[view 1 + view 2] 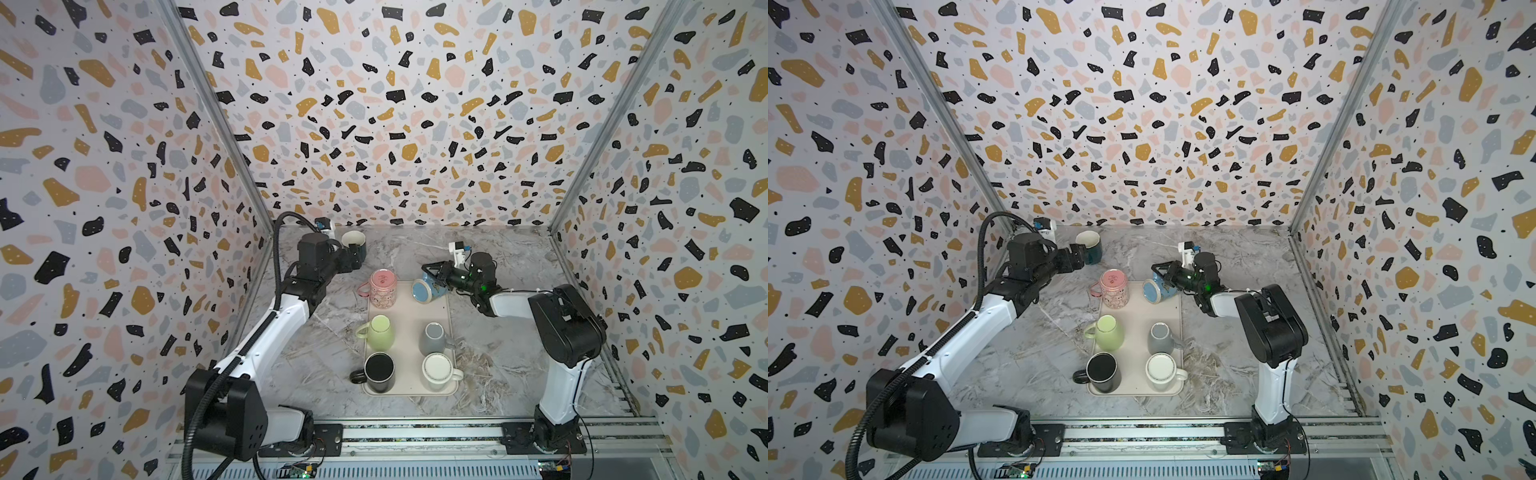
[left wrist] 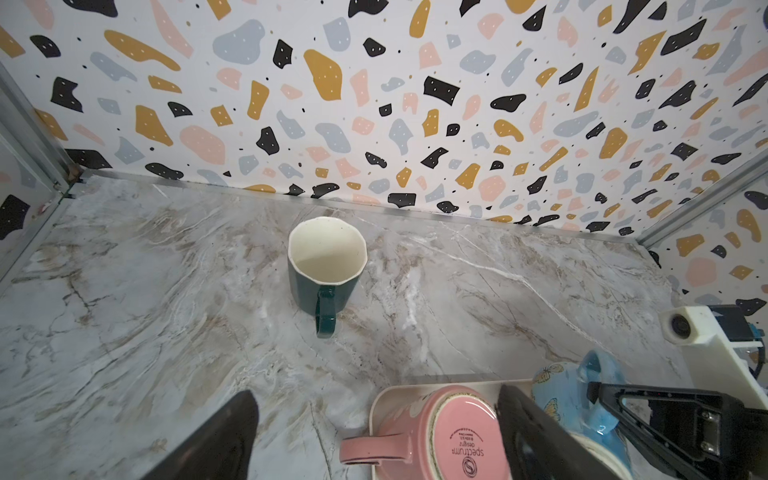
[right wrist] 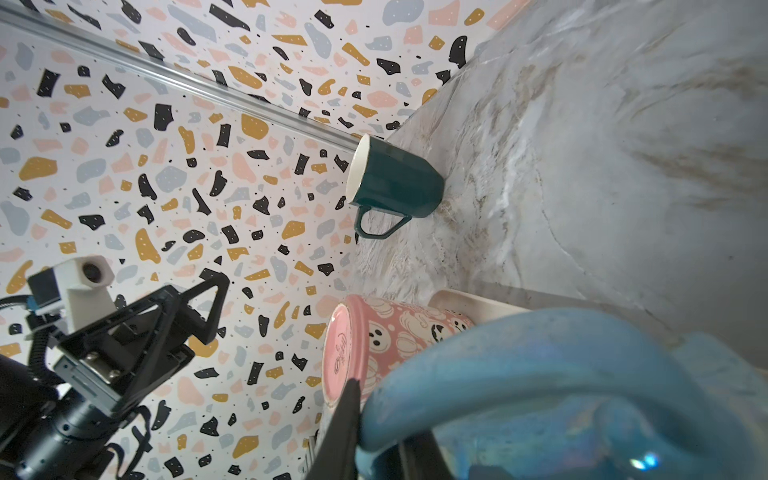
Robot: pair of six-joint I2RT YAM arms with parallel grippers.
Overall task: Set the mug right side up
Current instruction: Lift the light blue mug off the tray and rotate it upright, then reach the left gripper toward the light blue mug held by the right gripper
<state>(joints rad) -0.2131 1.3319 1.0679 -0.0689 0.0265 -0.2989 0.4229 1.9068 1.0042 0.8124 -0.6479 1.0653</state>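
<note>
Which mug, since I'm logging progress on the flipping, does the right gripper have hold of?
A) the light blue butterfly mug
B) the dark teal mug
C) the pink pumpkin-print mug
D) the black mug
A: the right gripper is shut on the handle of the light blue butterfly mug, which sits tilted in both top views; the right wrist view shows the blue handle between its fingers.

A beige rectangular tray (image 1: 409, 332) at lower centre carries pink patterned (image 1: 382, 288), pale green (image 1: 379, 332), grey (image 1: 434, 338), glossy black (image 1: 378, 372) and white (image 1: 438, 371) ceramic mugs. A dark teal mug (image 1: 355, 243) stands upright above its upper-left corner.
</note>
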